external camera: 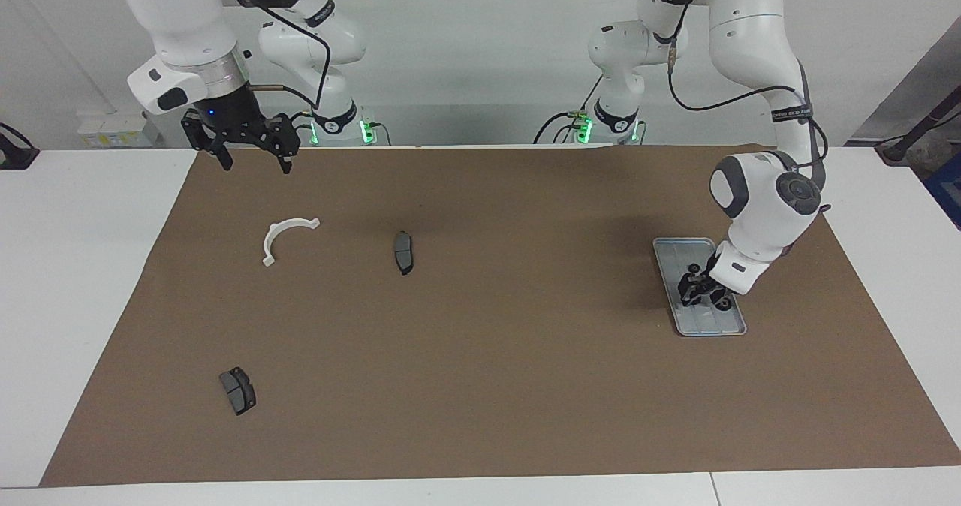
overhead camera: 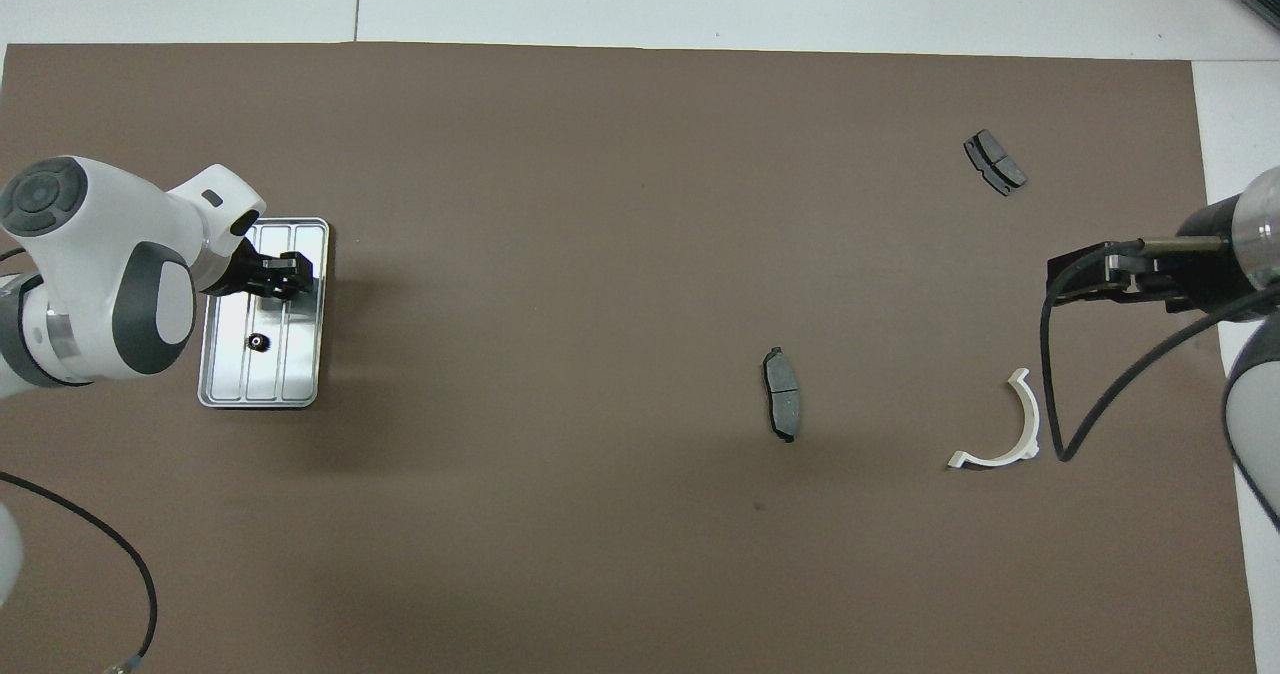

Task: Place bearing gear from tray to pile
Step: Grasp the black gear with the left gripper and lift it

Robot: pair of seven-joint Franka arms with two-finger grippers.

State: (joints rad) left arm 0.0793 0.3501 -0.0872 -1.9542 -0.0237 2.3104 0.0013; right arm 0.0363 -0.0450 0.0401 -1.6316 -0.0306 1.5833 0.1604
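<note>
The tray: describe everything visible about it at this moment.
The tray is a flat, silver-grey, metal-looking rectangle with rounded corners, a low raised rim and lengthwise grooves. It lies flat on the brown mat toward the left arm's end of the table. One small black bearing gear sits free in it. The left gripper is low over its end farther from the robots, hiding what lies under it.
</note>
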